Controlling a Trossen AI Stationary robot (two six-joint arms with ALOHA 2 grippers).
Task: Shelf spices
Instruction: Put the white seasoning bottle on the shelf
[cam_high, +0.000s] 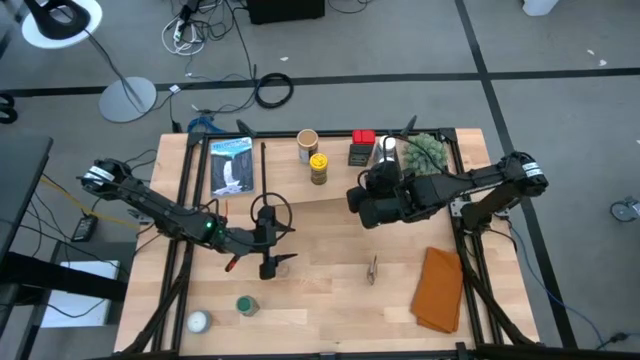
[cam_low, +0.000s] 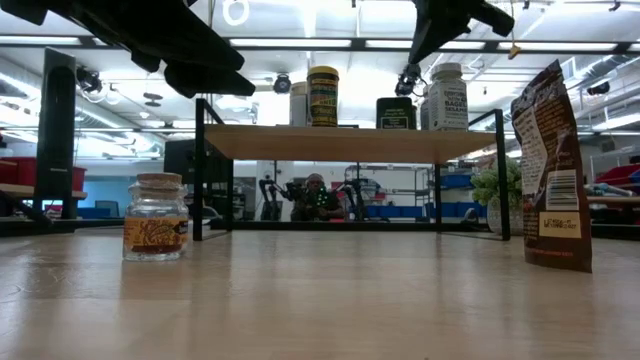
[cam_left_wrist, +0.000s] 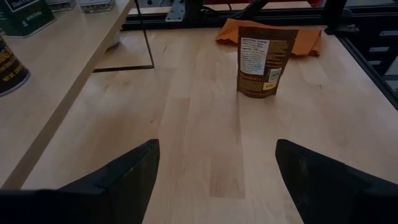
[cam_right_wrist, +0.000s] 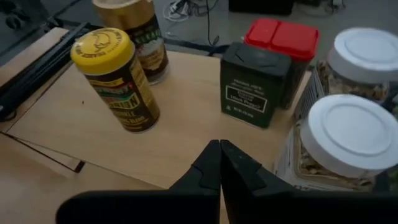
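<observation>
Right wrist view: right gripper (cam_right_wrist: 219, 163) pinched closed, empty, above wooden shelf (cam_right_wrist: 180, 130); cylindrical yellow-lidded jar (cam_right_wrist: 115, 78), square green tin (cam_right_wrist: 254, 83). Left gripper (cam_left_wrist: 217, 180) gapes.

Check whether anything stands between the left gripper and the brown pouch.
Nothing visible does: the open left gripper faces the upright brown pouch across bare tabletop, with the shelf off to one side.
</observation>
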